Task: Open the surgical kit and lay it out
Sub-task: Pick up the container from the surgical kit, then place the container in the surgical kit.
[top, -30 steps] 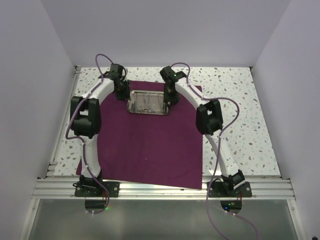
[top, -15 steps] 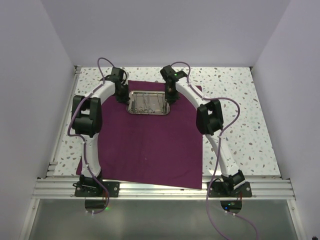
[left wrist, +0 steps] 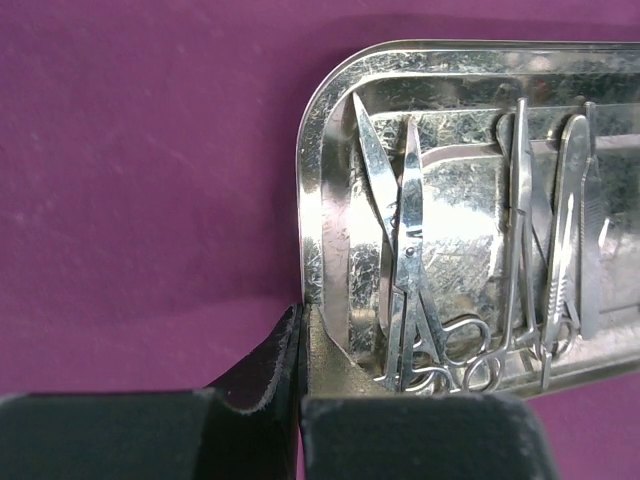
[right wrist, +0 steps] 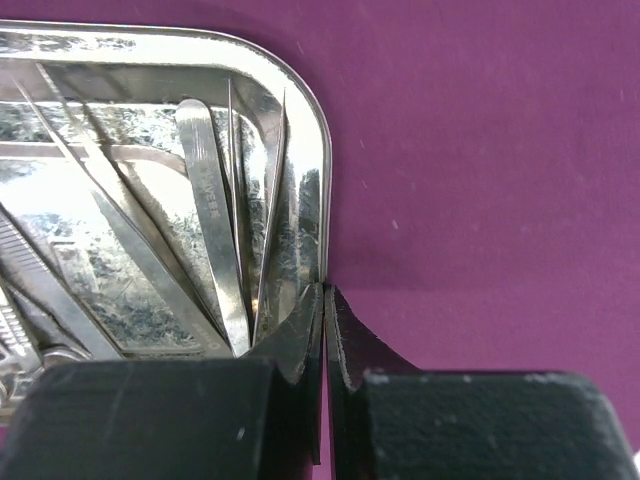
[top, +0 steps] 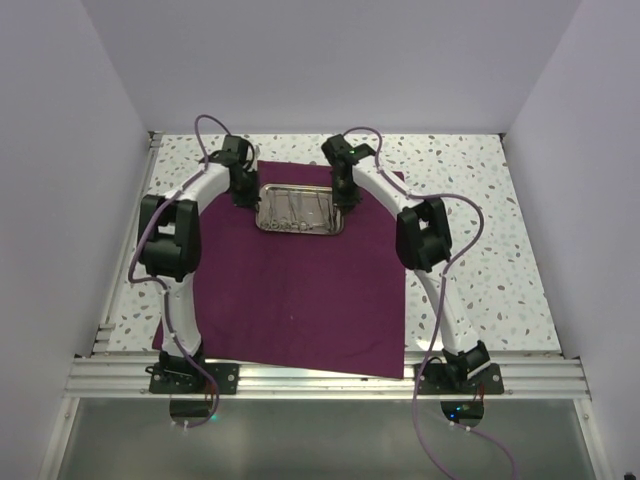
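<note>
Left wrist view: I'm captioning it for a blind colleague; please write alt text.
The left tool, its black fingers closed, pinches the near-left corner rim of a shiny steel tray, with purple cloth beneath. Inside the tray lie scissors and other thin silver instruments.

Plain dark magenta-purple on the cloth wrap (top: pixel 300 300); mirror-bright silver with mottled reflections on the tray (left wrist: pixel 312 190); silver too on the instruments (left wrist: pixel 410 250); white with scattered grey-brown speckles across the desk (top: pixel 500 280).
</note>
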Motion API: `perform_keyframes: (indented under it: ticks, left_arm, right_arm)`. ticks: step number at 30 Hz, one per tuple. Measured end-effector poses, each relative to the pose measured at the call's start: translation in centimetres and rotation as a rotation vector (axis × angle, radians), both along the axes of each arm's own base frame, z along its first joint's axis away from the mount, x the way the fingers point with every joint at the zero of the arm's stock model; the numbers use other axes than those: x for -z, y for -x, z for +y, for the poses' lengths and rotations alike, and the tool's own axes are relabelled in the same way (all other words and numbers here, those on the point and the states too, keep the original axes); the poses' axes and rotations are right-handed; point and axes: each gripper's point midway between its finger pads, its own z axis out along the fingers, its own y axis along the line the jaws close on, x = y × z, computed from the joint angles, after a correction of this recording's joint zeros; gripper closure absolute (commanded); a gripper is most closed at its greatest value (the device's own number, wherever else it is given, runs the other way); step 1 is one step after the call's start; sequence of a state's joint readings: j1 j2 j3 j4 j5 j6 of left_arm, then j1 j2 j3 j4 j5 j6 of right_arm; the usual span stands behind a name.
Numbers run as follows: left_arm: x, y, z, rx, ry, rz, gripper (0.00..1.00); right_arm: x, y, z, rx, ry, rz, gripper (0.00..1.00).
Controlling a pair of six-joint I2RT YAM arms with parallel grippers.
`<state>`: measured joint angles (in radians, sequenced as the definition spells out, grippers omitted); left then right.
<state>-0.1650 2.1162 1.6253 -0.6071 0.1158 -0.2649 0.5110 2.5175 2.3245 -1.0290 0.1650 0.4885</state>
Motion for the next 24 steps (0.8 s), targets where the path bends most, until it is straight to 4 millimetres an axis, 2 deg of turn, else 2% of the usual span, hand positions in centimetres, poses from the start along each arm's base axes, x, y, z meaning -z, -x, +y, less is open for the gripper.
perform_keyframes:
  ticks: [4, 9, 13, 16, 20, 24]
  left_arm:
    - [-1.6, 1.2, -0.6, 0.017, 0.002, -0.011, 1.0]
    - [-3.2, 4.7, -1.0, 0.037, 0.0, -0.016, 1.0]
    - [-2.6, 9.2, -0.8, 0.045, -0.013, 0.019, 1.0]
    - [-1.6, 12.9, -0.5, 0.044, -0.025, 0.07, 1.0]
    - [-0.7, 17.2, -0.5, 0.037, -0.028, 0.118, 1.0]
    - [-0.6, 20.7, -1.2, 0.043, -0.016, 0.146, 1.0]
  right_arm:
    - [-0.4, 1.4, -0.4, -0.007, 0.013, 0.024, 1.0]
    - [-2.1, 4.7, -0.6, -0.033, 0.027, 0.045, 1.0]
    - [-3.6, 9.4, -0.3, -0.076, 0.041, 0.066, 1.0]
    - [-4.0, 13.6, 0.1, -0.118, 0.06, 0.088, 1.0]
    - [-3.4, 19.1, 0.2, -0.175, 0.095, 0.129, 1.0]
    - [-1.9, 23.5, -0.4, -0.202, 0.126, 0.17, 1.0]
